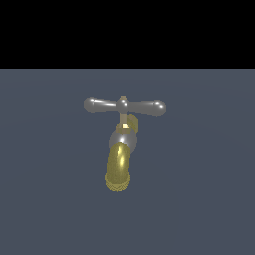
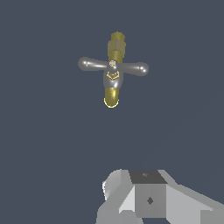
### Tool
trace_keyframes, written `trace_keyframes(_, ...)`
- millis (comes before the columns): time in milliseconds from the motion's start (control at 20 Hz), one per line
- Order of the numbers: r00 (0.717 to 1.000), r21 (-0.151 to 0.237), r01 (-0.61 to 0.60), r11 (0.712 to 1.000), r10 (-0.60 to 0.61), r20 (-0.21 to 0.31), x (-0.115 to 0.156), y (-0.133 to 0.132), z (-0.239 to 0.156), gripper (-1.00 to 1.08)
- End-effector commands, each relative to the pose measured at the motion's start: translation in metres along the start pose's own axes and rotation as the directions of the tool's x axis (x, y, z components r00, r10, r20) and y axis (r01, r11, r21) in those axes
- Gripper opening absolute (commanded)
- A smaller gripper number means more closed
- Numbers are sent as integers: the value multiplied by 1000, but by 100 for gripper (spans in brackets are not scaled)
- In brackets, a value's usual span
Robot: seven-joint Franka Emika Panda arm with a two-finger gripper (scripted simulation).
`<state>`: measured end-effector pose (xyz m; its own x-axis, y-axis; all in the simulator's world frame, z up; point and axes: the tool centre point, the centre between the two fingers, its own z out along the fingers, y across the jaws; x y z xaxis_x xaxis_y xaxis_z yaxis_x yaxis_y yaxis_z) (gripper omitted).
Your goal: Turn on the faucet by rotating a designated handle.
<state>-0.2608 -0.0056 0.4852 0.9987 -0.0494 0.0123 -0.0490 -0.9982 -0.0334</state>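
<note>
Faucet (image 1: pixel 119 167), exterior view: one small tap standing alone on a flat blue-grey floor (image 1: pixel 209 209), brass-gold curved spout with ribbed end pointing toward the camera, silver-grey collar above it, thin brass stem rising to the top. Handle (image 1: pixel 124 105), same view: slim grey crossbar with central hub and a rounded knob at each end, lying roughly level across the stem, wider than the spout, one knob toward the exterior view's left and one toward its right. No arm or gripper appears in this view, so I log nothing in contact with the tap. Wrist view: faucet (image 2: pixel 112 72) seen from above with handle (image 2: pixel 113 66) crossing it, spout end and brass body showing on either side of the crossbar; both sit well apart from the camera. Grey blocky part of the arm's hand (image 2: pixel 148 199) fills the near edge of this view; fingertips are not visible, so I cannot tell how far the gripper is open, and I see nothing held. Progress, by my judgement: approach not yet made, handle untouched, whole rotation left to do.
</note>
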Motion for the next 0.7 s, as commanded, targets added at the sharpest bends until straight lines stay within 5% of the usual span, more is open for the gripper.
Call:
trace_keyframes(0,1000,0,0,1000,0,0,0,0,0,-100)
trace_keyframes(650,994,-1,109,994,-109,3,4,10,22,-100)
